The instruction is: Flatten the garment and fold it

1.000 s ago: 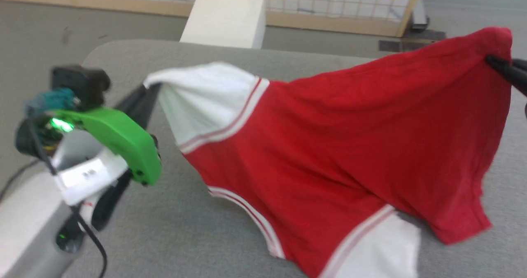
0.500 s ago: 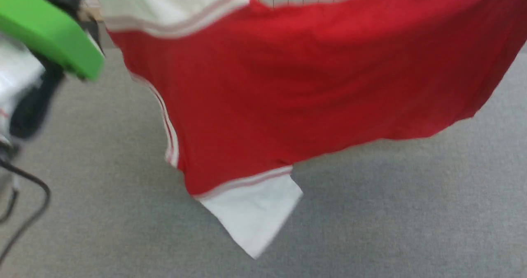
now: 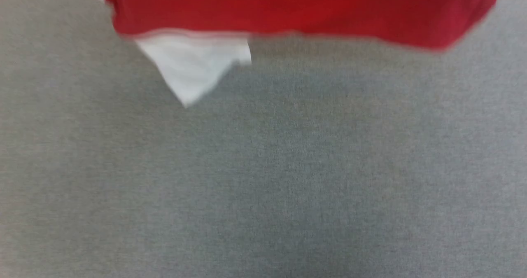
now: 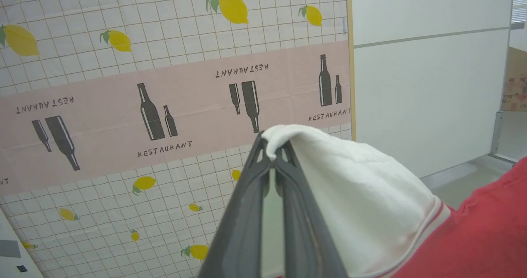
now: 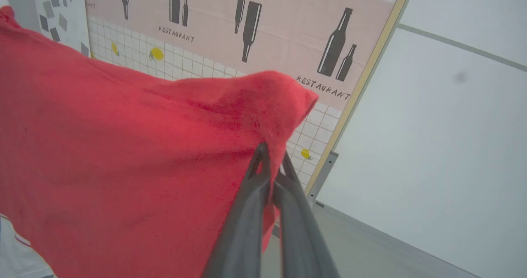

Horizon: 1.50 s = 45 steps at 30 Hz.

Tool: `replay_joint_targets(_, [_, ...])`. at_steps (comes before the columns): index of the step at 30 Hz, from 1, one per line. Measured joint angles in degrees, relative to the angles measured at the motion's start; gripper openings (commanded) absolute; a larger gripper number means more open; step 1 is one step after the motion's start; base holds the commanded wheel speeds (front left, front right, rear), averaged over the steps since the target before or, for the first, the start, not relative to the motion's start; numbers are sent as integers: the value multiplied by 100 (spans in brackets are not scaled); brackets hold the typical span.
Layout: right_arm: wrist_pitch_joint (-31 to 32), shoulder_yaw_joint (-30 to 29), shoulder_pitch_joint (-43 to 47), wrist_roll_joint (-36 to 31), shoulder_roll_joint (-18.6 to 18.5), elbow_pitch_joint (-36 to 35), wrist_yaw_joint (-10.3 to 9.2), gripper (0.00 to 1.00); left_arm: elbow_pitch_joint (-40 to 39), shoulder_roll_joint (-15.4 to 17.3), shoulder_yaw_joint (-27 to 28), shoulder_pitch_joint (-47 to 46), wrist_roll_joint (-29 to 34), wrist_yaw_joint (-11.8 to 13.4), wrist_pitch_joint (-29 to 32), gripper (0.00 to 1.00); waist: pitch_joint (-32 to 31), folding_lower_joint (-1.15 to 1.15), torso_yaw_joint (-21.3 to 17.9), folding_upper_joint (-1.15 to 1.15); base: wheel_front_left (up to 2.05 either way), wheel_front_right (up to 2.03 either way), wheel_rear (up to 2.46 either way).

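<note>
The garment (image 3: 288, 6) is held aloft, spread sideways between the arms. A white corner is pinched in the closed left gripper (image 4: 272, 154), and a red corner in the closed right gripper (image 5: 271, 159). Its long axis runs gripper to gripper. The blurred lower edge seemingly hangs clear of the table (image 3: 288, 179).

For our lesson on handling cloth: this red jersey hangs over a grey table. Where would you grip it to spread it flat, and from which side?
Likely two opposite top corners, each pinched from its outer side, as the left gripper holds the white corner and the right gripper a red one: the jersey then hangs as one sheet above the table.
</note>
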Motion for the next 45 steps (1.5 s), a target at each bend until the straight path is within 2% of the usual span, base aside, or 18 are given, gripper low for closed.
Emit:
replay_joint_targets(5, [-623,508,-1189,-211,299,947,0,0,1098,-311,-76,-1227,335,-337,-288,0,586,1,-89,0,0,0,0])
replay_joint_targets(9, [-1114,808,-1843,-320,536,1736,0,0,1861,-526,-77,-1855,533,-474,-609,0,979,1,-149,0,0,0,0])
replay_joint_targets(15, [-1881,1095,-2365,-337,893,2559,0,0,2563,-671,-1,-2402,628,-570,-1379,0,1407,1,-219,0,0,0,0])
replay_joint_targets(20, [-2134,1473,-2454,-247,894,2874,0,0,2842,-829,-183,-2397,698,-760,-1472,0,1652,0,-185,0,0,0,0])
replay_joint_targets(27, [-2451,1946,-1839,-27,873,3195,0,0,2976,-968,-321,-1337,515,-790,-1761,0,1659,0,58,0,0,0,0])
replay_joint_targets(34, [-2590,2423,-710,276,736,3206,0,0,2617,-1028,-479,441,349,-570,-1998,0,1276,0,206,0,0,0,0])
replay_joint_targets(37, [-2702,2580,-42,466,634,3126,0,0,2248,-1013,-576,1375,170,-398,-1986,0,1014,-1,270,0,0,0,0])
replay_joint_targets(41, [-2747,2900,912,686,417,2836,0,0,1591,-843,-713,2635,10,-121,-1758,0,625,-2,352,0,0,0,0])
replay_joint_targets(45, [-2659,3287,1841,953,133,2294,0,0,671,-439,-972,3890,-118,168,-1358,0,201,-2,432,0,0,0,0])
